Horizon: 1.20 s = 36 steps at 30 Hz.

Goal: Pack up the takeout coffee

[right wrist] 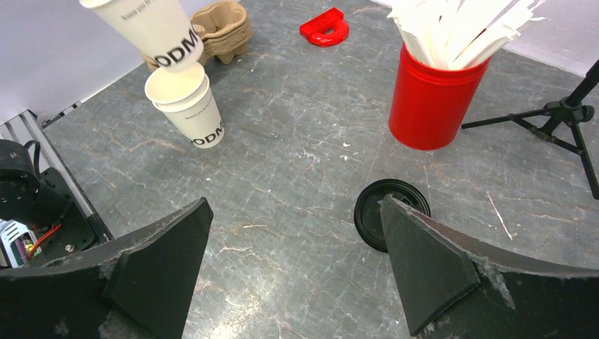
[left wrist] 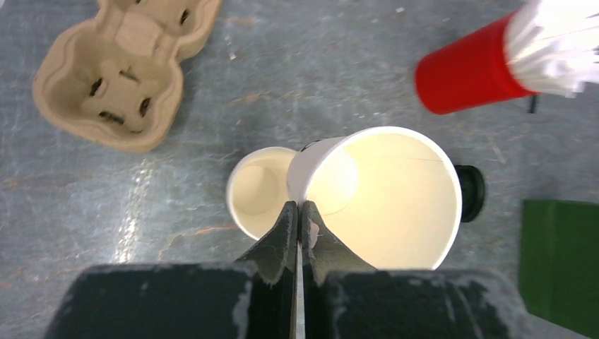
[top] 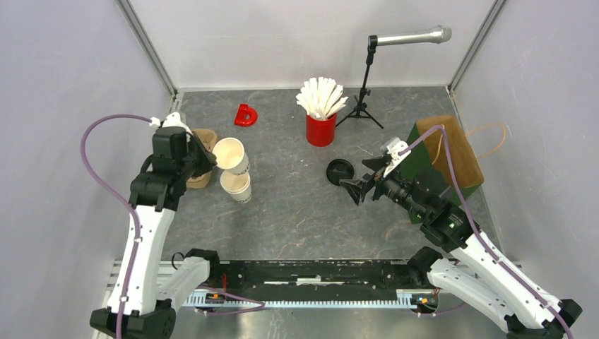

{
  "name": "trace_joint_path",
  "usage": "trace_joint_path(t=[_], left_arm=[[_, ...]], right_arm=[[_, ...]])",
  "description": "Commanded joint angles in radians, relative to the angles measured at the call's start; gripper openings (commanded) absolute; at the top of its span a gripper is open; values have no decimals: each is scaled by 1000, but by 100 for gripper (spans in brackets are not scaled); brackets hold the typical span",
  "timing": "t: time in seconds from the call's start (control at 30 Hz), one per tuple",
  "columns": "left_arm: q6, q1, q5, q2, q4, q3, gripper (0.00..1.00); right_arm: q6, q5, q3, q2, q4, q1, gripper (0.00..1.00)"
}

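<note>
Two tools work at opposite sides of the counter (top: 297, 212). The left tool (left wrist: 298, 212) has its fingers pressed together on the near rim of the raised paper cup (left wrist: 385, 198), one finger inside the cream wall and one outside. That cup hangs tilted, its base just over the mouth of the standing paper cup (right wrist: 187, 106); whether the two touch cannot be told. Just beyond them, by the left wall, lies the pulp cup carrier (left wrist: 120, 70), its pockets bare.

The right tool (right wrist: 293, 261) is spread wide and holds nothing, high over the counter. A black lid (right wrist: 392, 212) lies flat just beside its right finger, well apart from both cups. Past the lid stands the red cup (right wrist: 431, 99) of white sticks (right wrist: 459, 28), with a microphone (top: 410, 37) on a tripod beside it and a red D-shaped piece (top: 246, 115) farther left. A green paper bag (top: 452, 152) with a brown inside stands on the counter behind the right arm.
</note>
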Motion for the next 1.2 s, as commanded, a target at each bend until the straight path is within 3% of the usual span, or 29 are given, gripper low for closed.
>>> trace_joint_path(t=[0.0, 0.17, 0.27, 0.5, 0.73, 1.17], left_arm=[[36, 5, 156, -36, -8, 87, 2], [36, -6, 378, -29, 12, 68, 2], [44, -60, 381, -29, 16, 48, 2], [0, -377, 239, 14, 151, -55, 2], [-54, -579, 67, 113, 367, -243, 2], [-29, -700, -47, 258, 520, -283, 7]], right_arm=[[-24, 0, 9, 1, 2, 1, 98], [-27, 17, 19, 3, -18, 1, 98], [-38, 20, 42, 1, -46, 1, 98], [-66, 32, 65, -16, -79, 0, 98], [-59, 34, 50, -36, -95, 1, 98], [-35, 37, 37, -27, -104, 0, 98]])
